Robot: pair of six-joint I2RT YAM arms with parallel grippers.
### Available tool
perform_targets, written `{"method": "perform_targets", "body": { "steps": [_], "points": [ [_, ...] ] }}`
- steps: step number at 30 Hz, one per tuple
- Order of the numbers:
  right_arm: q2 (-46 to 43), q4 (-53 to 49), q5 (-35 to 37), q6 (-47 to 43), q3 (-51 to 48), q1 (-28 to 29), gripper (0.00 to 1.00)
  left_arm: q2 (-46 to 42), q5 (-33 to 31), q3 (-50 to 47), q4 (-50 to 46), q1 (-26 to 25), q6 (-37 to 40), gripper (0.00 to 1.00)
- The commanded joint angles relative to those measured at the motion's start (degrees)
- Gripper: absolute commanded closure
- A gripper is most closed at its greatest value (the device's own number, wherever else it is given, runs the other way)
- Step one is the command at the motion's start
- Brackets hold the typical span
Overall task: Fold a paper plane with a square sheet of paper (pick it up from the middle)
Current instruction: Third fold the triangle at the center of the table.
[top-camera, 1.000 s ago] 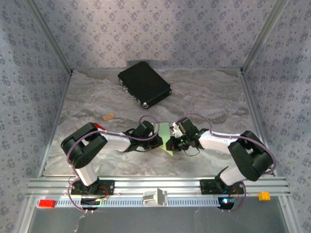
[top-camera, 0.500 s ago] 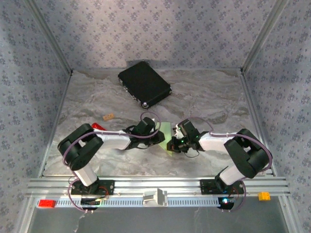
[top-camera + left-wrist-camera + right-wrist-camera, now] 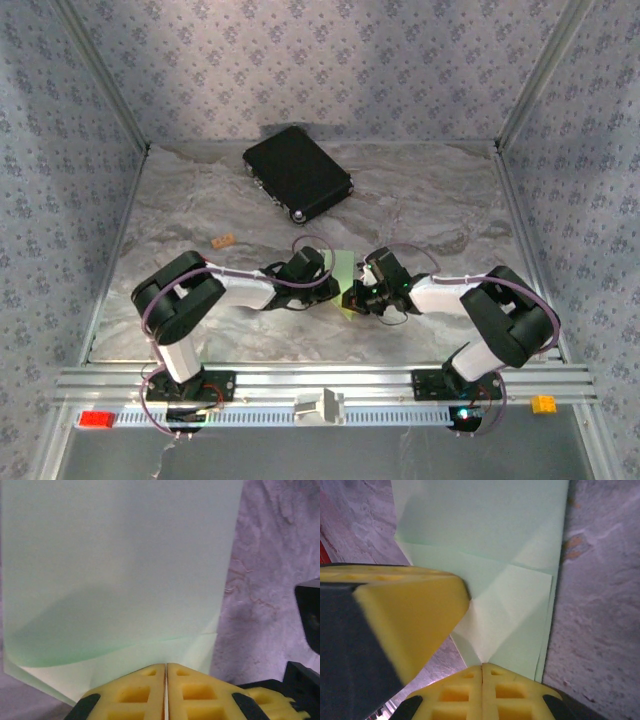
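Since a second ago both my arms have drawn a little closer to each other, and less of the green paper shows between them from above than before. My left elbow has also shifted a little to the right.

My left end effector (image 3: pixel 326 287) and my right end effector (image 3: pixel 356 298) meet low over the middle of the table (image 3: pixel 430 200), on its near half. The light-green sheet of paper (image 3: pixel 345 268) lies between them, and it is folded, not flat and square.

In the left wrist view my left end effector (image 3: pixel 165 667) has its two yellow fingers pressed together, with only a thin seam between them. The sheet of paper (image 3: pixel 120 570) spreads out in front of them. One layer stands up and curves, and a lower layer runs in behind the fingertips. I cannot tell if any layer is caught between the fingers.

In the right wrist view my right end effector (image 3: pixel 483 667) is also closed, finger against finger. The sheet of paper (image 3: pixel 490 545) shows several creases here, and they run down toward the tips. A yellow finger of the left end effector rests on the paper's left edge. If the right fingers pinch the paper or only touch it, I cannot say.

A black case (image 3: pixel 297 173) lies at the far side of the table, well apart from the paper. A small tan block (image 3: pixel 223 240) lies to the left.
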Motion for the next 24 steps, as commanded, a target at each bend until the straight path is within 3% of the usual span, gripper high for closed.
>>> {"method": "perform_targets", "body": {
  "steps": [1,11,24],
  "points": [
    [1.3,-4.9,5.2,0.1,-1.8,-0.3,1.00,1.2,-1.5,-1.7,1.8,0.7,-0.5,0.91],
    [1.2,-7.8,6.3,-2.4,-2.7,-0.5,1.00,0.5,0.2,-4.3,3.6,6.0,2.7,0.90],
    [-0.5,-9.4,6.3,-4.5,-2.6,-1.5,1.00,-1.5,0.6,-3.3,-3.9,11.4,4.9,0.91]
  ]
}}
